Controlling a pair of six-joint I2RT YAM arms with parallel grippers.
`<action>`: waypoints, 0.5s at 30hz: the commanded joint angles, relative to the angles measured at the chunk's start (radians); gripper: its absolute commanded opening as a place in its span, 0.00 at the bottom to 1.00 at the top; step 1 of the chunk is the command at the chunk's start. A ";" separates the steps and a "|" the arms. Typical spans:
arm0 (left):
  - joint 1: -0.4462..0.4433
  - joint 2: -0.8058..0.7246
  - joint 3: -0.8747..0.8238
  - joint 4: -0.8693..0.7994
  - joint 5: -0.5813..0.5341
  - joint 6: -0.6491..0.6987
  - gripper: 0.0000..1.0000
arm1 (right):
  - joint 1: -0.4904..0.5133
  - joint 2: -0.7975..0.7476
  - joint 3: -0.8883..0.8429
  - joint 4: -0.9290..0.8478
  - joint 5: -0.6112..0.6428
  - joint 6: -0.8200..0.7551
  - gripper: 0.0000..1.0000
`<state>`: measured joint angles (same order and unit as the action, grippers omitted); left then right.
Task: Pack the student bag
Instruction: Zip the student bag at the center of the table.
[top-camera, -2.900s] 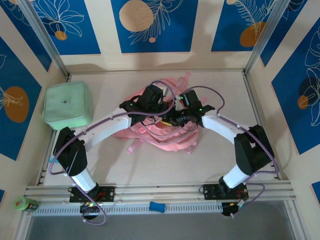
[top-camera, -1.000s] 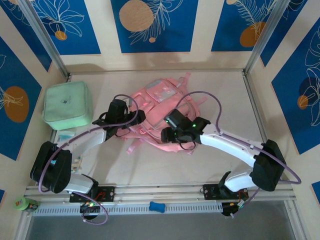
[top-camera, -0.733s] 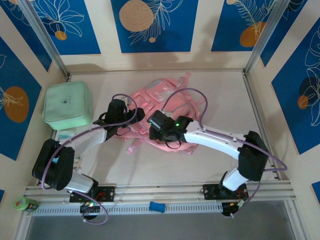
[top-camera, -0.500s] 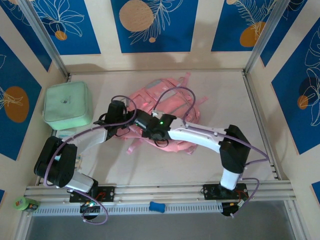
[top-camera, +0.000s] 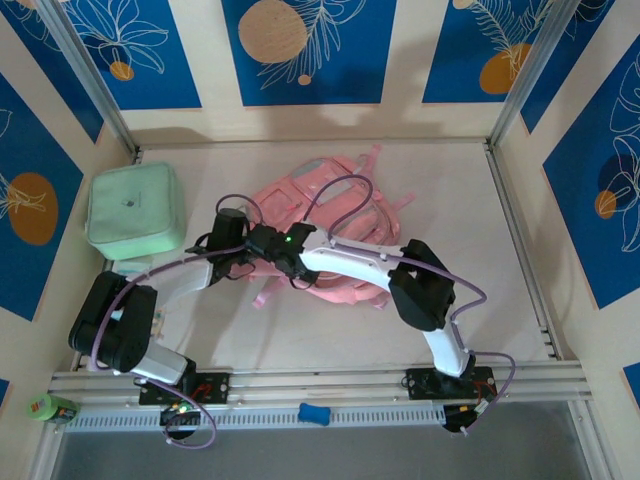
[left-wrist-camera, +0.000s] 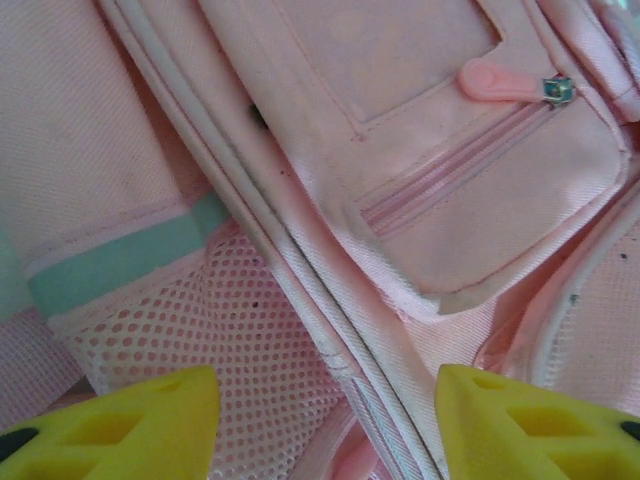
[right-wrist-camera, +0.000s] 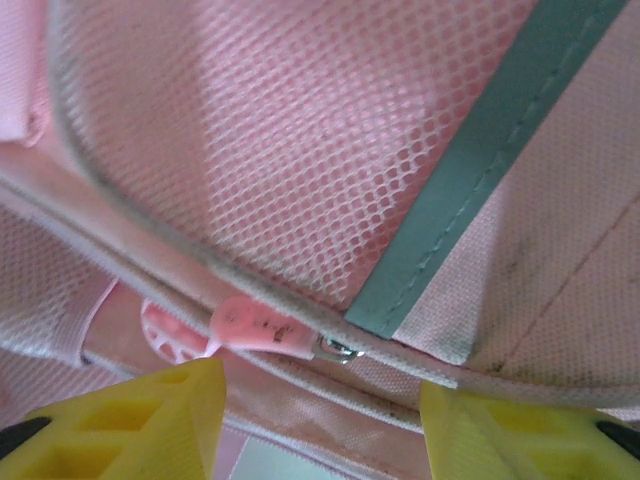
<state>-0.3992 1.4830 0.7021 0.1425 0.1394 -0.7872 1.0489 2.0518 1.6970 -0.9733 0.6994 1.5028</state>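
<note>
**Student bag** (top-camera: 335, 195): pink backpack lying flat mid-table, loose straps trailing at its far and near edges. Both arms reach in over its left-near part.

**Left wrist view:** left gripper (left-wrist-camera: 320, 430) sits close over the fabric. Yellow fingertips (left-wrist-camera: 120, 420) are apart, with nothing clamped between them. A pink mesh pocket (left-wrist-camera: 200, 330) topped by a mint band (left-wrist-camera: 115, 268) lies left of the gap. Beyond is a zipped pocket, its front-pocket zip pull (left-wrist-camera: 495, 78) lying flat.

**Right wrist view:** right gripper (right-wrist-camera: 320, 420) hangs over a mesh panel (right-wrist-camera: 300, 150), fingers apart. The mesh-side zip pull (right-wrist-camera: 255, 328) lies just beyond the gap; contact cannot be told. A grey-green strip (right-wrist-camera: 470, 185) runs diagonally to the right.

**Outward:**
- A mint green square zip case (top-camera: 133, 210) sits at the left edge of the table (top-camera: 460, 220), apart from the bag.
- A small blue object (top-camera: 313, 412) lies on the near rail.
</note>
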 joint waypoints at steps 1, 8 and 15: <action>0.008 0.031 -0.003 0.024 -0.020 -0.012 0.58 | -0.016 0.045 0.047 -0.110 0.087 0.157 0.53; 0.008 0.077 -0.019 0.059 -0.010 -0.025 0.55 | -0.023 0.049 0.081 -0.237 0.145 0.166 0.48; 0.007 0.071 -0.029 0.065 -0.013 -0.022 0.55 | 0.032 -0.047 -0.055 -0.290 0.162 0.137 0.43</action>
<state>-0.3973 1.5471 0.6876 0.1947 0.1295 -0.8108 1.0576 2.0720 1.6981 -1.1416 0.7830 1.6234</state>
